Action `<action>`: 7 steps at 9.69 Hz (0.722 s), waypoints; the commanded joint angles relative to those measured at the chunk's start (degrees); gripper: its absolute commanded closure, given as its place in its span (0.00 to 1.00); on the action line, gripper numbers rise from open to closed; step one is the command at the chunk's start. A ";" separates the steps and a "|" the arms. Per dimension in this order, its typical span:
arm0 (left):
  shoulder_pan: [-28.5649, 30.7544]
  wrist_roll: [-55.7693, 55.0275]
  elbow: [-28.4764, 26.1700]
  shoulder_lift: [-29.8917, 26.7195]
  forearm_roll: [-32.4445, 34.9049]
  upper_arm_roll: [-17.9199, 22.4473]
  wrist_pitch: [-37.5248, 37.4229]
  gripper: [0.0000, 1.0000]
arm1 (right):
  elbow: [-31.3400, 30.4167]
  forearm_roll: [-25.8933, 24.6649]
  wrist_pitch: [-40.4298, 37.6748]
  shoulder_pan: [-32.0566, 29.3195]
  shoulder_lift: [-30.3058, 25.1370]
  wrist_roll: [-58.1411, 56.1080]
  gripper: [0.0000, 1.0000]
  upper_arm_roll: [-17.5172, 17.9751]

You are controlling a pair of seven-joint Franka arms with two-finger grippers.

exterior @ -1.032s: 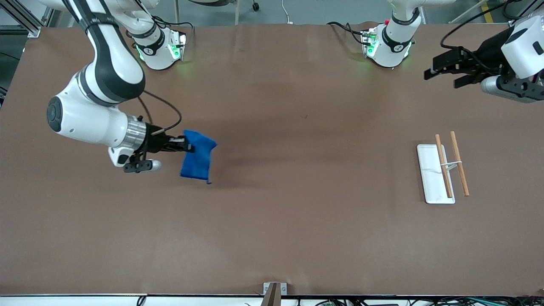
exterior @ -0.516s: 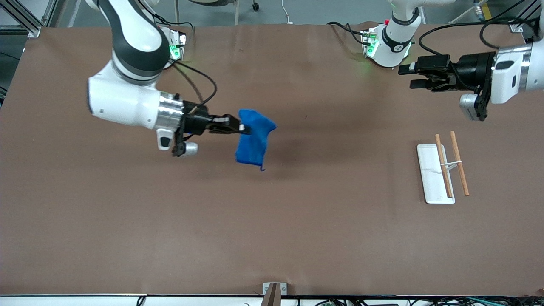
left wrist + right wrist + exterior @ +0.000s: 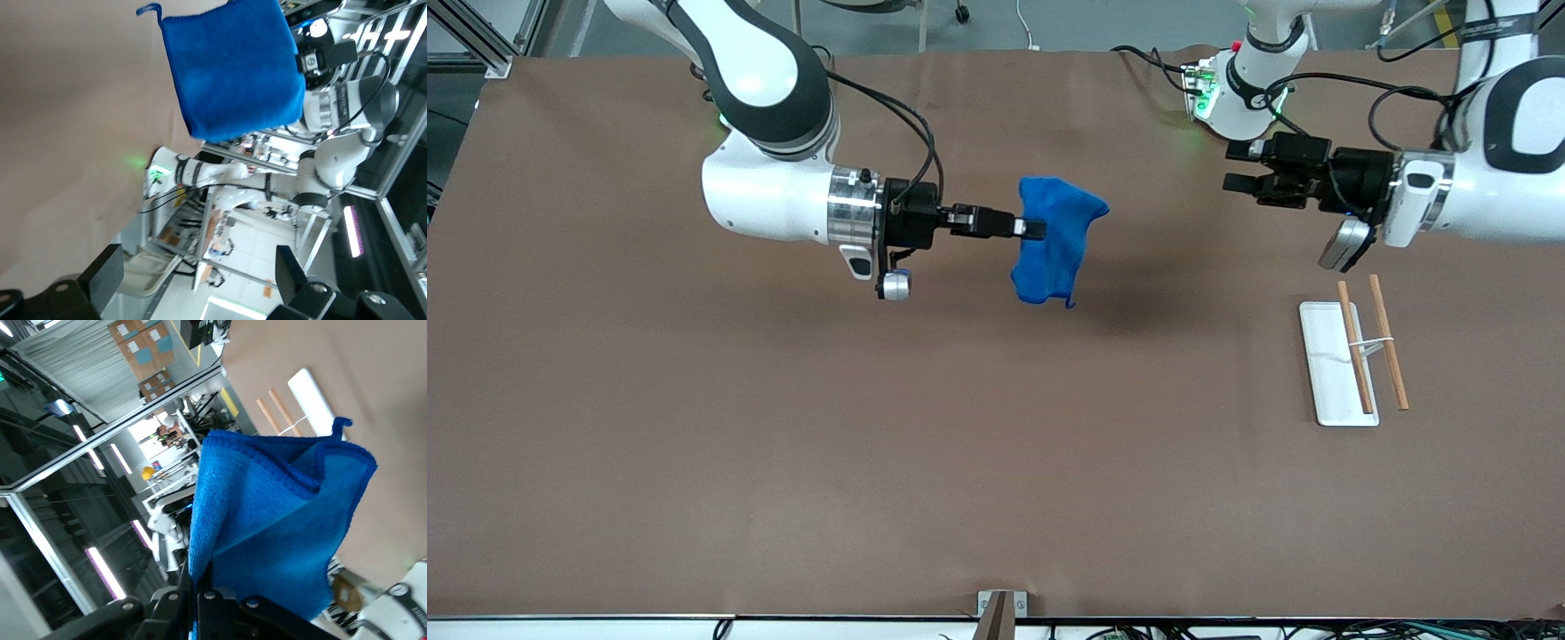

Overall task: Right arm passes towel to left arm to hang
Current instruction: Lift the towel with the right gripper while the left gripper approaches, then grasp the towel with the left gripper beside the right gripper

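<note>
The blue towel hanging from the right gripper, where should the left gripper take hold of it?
Probably the upper free corner of the towel, coming in level from the left arm's end. The right gripper pinches the opposite top edge, the rest hangs limp, and the left gripper already faces it, open.

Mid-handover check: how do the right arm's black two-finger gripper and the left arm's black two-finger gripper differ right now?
The right gripper is shut on the bright blue microfibre towel, which hangs folded from it; the left gripper is open and holds nothing. The right gripper is over the middle of the brown table; the left gripper is over the table near its own arm's base. Both are level, pointing toward each other, with a gap between towel and left gripper.
</note>
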 commanded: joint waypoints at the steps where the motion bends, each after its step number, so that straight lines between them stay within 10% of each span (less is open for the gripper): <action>1: -0.02 1.85 -5.59 -0.29 -5.18 -5.35 8.71 0.00 | 0.85 7.47 0.27 0.88 0.62 -3.28 1.00 1.99; 5: -0.02 5.19 -9.73 -0.12 -13.27 -13.81 18.84 0.05 | 0.76 11.90 0.27 1.15 0.62 -7.96 1.00 3.58; 7: -0.02 5.19 -9.73 -0.12 -16.70 -13.90 20.00 0.37 | 0.85 11.90 0.27 1.06 0.62 -7.96 1.00 3.58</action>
